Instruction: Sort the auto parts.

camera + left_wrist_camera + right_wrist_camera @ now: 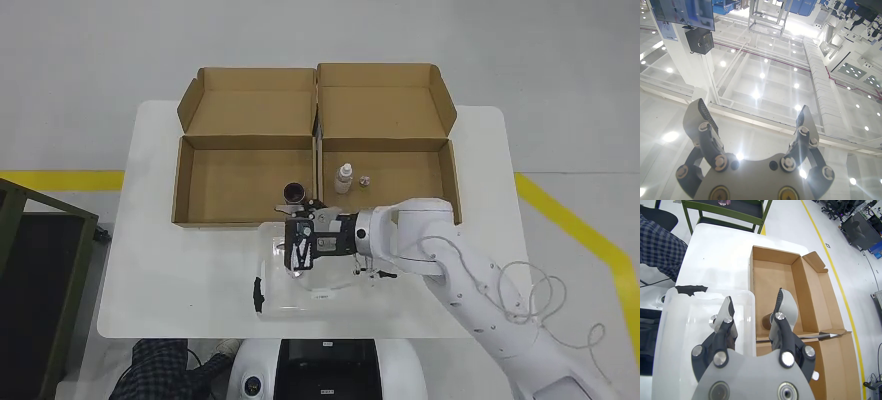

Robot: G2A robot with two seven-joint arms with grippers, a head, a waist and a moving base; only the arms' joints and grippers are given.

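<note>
Right gripper (755, 294) near upright cylinder (294, 190)

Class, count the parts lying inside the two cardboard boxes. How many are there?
3. A dark cylinder sits in the left box, close to the right box. A white bottle and a small metal part stand side by side in the right box. The right arm may hide others.

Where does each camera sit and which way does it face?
Top view: above the arms, facing down at table; right gripper shows.
Left wrist view: on left wrist, facing up at ceiling; left gripper shows open.
Right wrist view: on right wrist, facing down at clear tray; own open gripper shows.
Shared: top and right wrist views both show tray and dark cylinder.
</note>
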